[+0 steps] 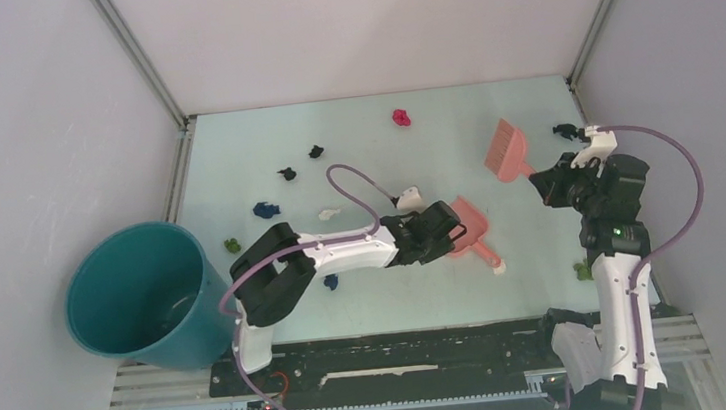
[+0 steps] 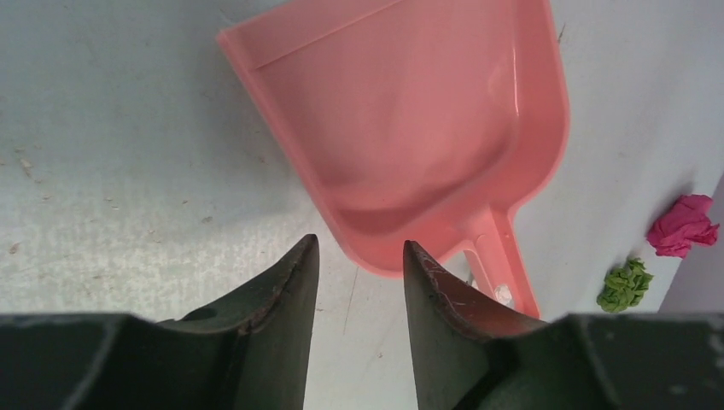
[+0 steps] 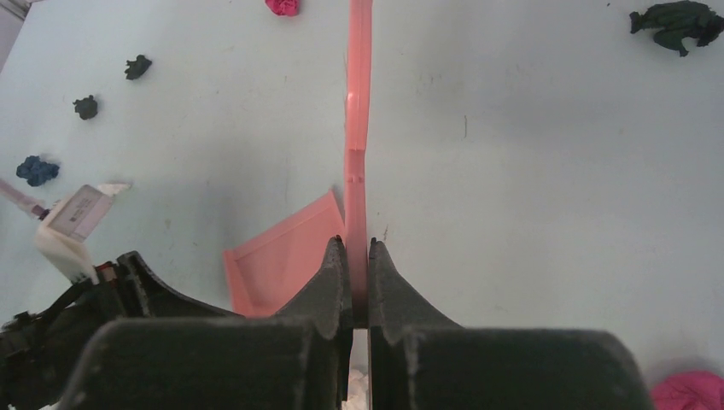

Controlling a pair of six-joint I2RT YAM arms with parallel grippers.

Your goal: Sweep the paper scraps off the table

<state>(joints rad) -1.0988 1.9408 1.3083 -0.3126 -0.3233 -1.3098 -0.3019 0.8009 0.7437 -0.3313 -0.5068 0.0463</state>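
Most of the paper scraps (image 1: 265, 210) lie loose on the table (image 1: 370, 114) to the left of the dustpan (image 1: 468, 225): green, dark blue, black and white wads between it and the teal bucket (image 1: 137, 297), and a magenta one well beyond it toward the far edge. None sits in the pan, whose inside looks bare in the left wrist view. The left gripper (image 1: 447, 229) hovers over the dustpan's near-left side with its fingers spread and nothing between them; the handle lies just ahead and to their right. Right of the dustpan is the brush (image 1: 506, 149), its thin handle pinched between the pressed-together fingers of the right gripper (image 1: 541, 183). A few more scraps lie further right of the dustpan: a black one at the far side, a green one nearer the arm bases.

Sweeping looks not yet begun. The step in hand seems to be taking up the tools: brush held, dustpan not. The next move calls for the left gripper to shift onto the dustpan's handle and close, so the pan can be braced against the table while the brush pushes wads in.
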